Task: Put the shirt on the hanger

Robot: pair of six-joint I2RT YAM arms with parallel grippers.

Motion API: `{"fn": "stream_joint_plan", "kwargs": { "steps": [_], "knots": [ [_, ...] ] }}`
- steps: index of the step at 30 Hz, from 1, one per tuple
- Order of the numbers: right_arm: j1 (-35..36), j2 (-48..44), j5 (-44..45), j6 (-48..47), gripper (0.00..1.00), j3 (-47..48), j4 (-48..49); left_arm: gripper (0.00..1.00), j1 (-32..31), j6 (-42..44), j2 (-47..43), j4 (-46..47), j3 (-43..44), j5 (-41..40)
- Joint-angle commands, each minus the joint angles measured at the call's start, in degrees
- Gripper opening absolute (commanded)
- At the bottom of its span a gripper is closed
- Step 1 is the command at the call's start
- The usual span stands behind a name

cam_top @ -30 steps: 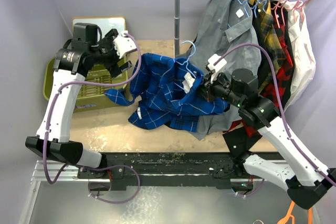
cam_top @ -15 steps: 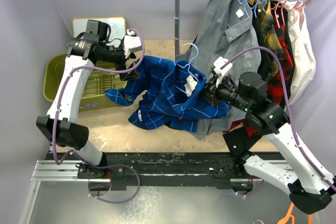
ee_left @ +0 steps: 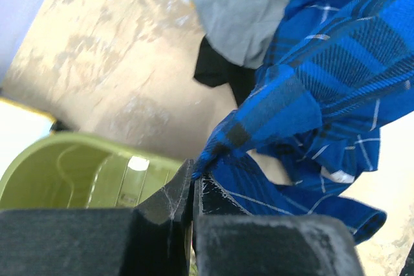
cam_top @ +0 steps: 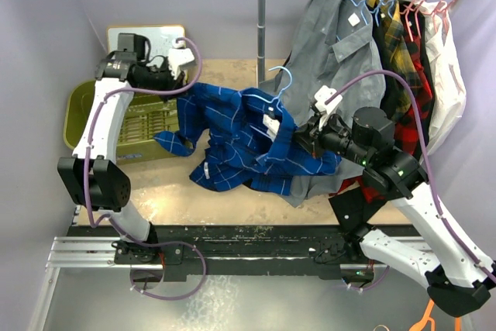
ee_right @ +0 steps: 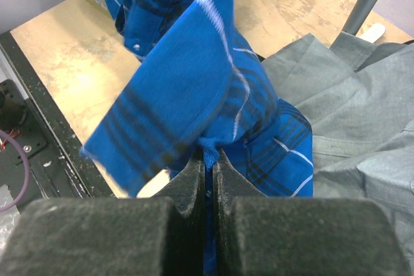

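Blue plaid shirt [cam_top: 240, 141] hangs stretched between my grippers, left gripper [ee_left: 193, 182] clamped on a cloth edge, right gripper [ee_right: 210, 159] pinching a fold, hanger [cam_top: 288, 77] poking up between them; I judge I'm seating the shoulders, and next needs a gentle outward pull, no slip.

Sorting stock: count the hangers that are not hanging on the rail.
2. The light-blue hanger pokes out of the blue shirt mid-table; an orange hanger shows at the bottom-right edge. Others may lie hidden under the shirt.
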Motion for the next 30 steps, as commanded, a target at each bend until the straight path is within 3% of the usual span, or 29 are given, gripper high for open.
{"fn": "stream_joint_plan", "kwargs": {
  "steps": [1, 3, 4, 5, 6, 7, 14, 21, 27, 30],
  "knots": [
    [-0.15, -1.15, 0.88, -1.13, 0.00, -0.27, 2.82, 0.00, 4.46, -0.21, -3.82, 1.81, -0.42, 0.53],
    [-0.14, -0.75, 0.77, -1.16, 0.00, -0.51, 3.52, 0.01, 4.54, -1.23, -4.57, 0.69, -0.58, 1.74],
    [-0.08, -0.49, 1.01, -1.07, 0.00, -0.56, 3.76, 0.17, 4.54, -2.10, -5.02, -0.09, -0.28, 2.98],
    [-0.13, -0.12, 1.47, -0.81, 0.00, -0.60, 3.97, 0.45, 4.46, -3.27, -5.45, -0.94, 0.34, 4.45],
    [-0.13, 0.20, 2.26, -0.53, 0.00, -0.61, 4.03, 0.85, 4.46, -4.52, -6.12, -1.47, 1.28, 5.43],
    [-0.09, 0.53, 3.15, -0.25, 0.00, -0.45, 3.87, 0.99, 4.41, -5.98, -7.04, -1.26, 1.78, 5.91],
    [-0.15, -1.38, 12.41, 2.16, 0.00, -1.63, 3.98, 0.99, 4.36, -18.13, -16.19, 7.49, 4.02, -0.12],
    [-0.15, -1.87, 26.86, 8.52, 0.00, 0.94, -3.24, 0.99, 4.42, -25.84, -15.98, 1.30, 13.97, -5.25],
    [-0.15, 1.27, 39.21, 7.88, 0.00, 10.81, -15.23, 0.99, 4.45, -38.34, -17.71, 3.27, 14.44, -24.05],
    [-0.12, 3.10, 45.62, 6.18, 0.00, 15.52, -18.17, 0.99, 4.54, -40.77, -18.97, 3.15, 12.72, -29.14]
  ]
}}
